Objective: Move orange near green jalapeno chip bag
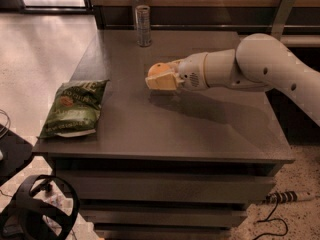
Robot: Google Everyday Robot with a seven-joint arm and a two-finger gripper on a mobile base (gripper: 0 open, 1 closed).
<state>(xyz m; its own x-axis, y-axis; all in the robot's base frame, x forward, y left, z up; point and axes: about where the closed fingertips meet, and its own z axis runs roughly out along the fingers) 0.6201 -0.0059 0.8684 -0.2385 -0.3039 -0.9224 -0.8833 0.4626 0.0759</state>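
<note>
A: Gripper location?
B: The gripper (158,78) sits over the middle of the grey table (200,129). The white arm (260,66) reaches in from the right of the view, and the fingers (162,82) point left.

A: End effector state?
B: Clamped on the orange (159,68). The top of the fruit shows above the pale fingers. A shadow (175,103) lies on the table top just below, so the fruit hangs clear of the surface.

A: Green jalapeno chip bag?
B: The green jalapeno chip bag (72,109) lies flat at the table's front left corner, with its whitish bottom edge toward the front rim. It is well apart from the orange, with bare table top between them.

A: Anything else on the surface?
B: A silver can (143,25) stands upright at the back edge, behind the gripper and slightly to its left. It touches neither the bag nor the fruit.
</note>
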